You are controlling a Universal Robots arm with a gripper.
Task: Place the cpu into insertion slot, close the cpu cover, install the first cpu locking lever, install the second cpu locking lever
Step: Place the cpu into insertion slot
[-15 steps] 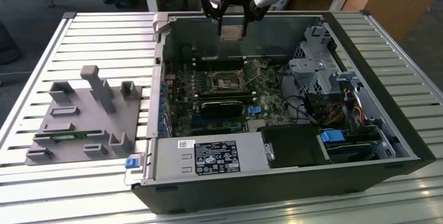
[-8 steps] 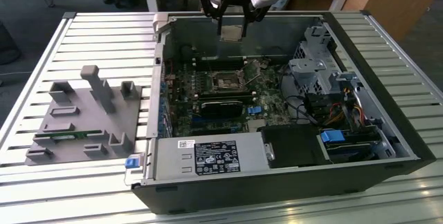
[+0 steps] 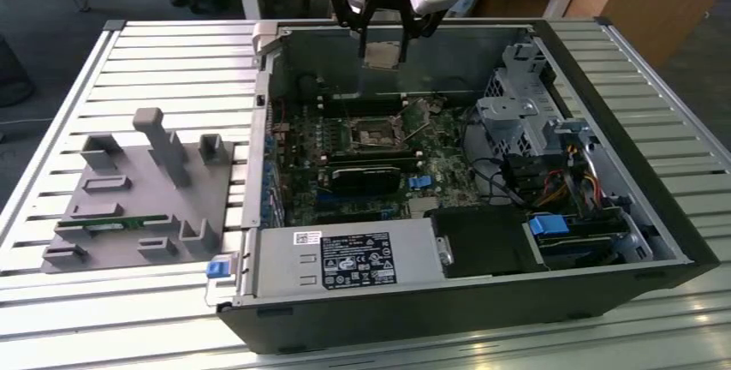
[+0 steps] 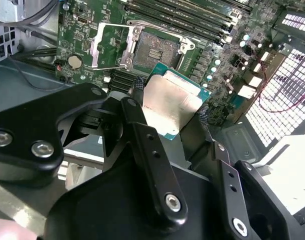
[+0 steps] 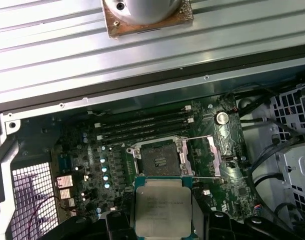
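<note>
My gripper [image 3: 383, 44] hangs over the far wall of the open computer case, shut on the cpu [image 3: 382, 55]. In both wrist views the cpu [image 4: 170, 102] [image 5: 162, 205] sits flat between the two black fingers [image 4: 142, 130], metal face showing, above the motherboard. The insertion slot [image 3: 375, 134] [image 4: 155, 50] [image 5: 160, 160] lies bare below and a little ahead of the chip, its dark centre exposed. The cpu cover [image 4: 108, 46] [image 5: 202, 157] is swung open and lies beside the slot.
The case [image 3: 674, 241] lies on a slatted metal table [image 3: 171, 62]. A grey power supply [image 3: 342, 259] fills its near edge, and a drive cage with cables [image 3: 525, 122] its right in the exterior view. Memory slots [image 5: 142, 125] run beside the socket. A grey fixture [image 3: 149, 190] stands on the left.
</note>
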